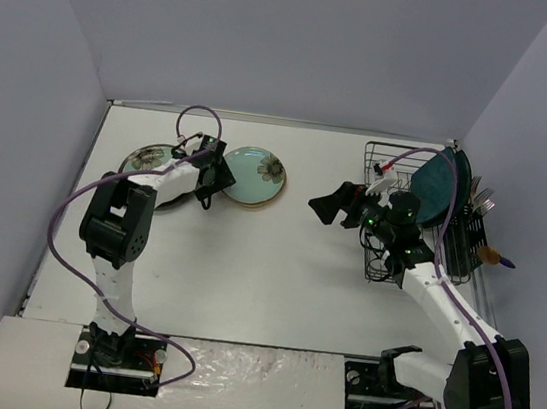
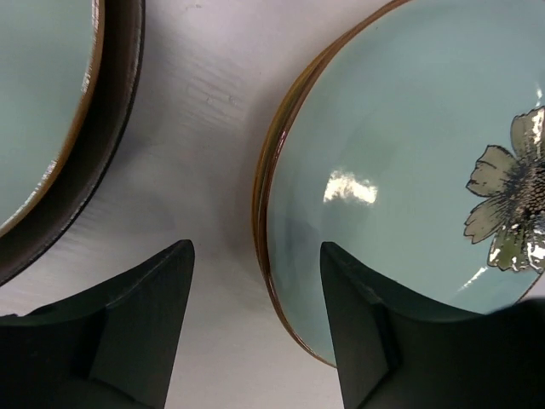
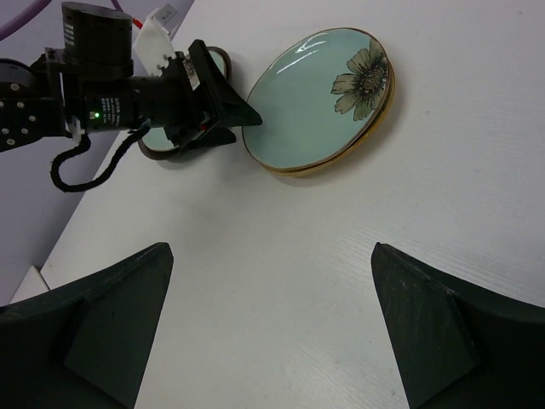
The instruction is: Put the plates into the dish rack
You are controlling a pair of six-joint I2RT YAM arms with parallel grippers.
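Your left fingers (image 2: 145,315) stand partly open astride the edge of the tan-rimmed mint plate (image 2: 400,128) on the desk (image 2: 213,111); right fingers (image 3: 111,315) wide, empty.

Pose of both arms: left arm extended forward, left tool (image 1: 212,178) held low, jaws partly apart; right arm bent inward, right tool (image 1: 327,208) held high, jaws fully spread.
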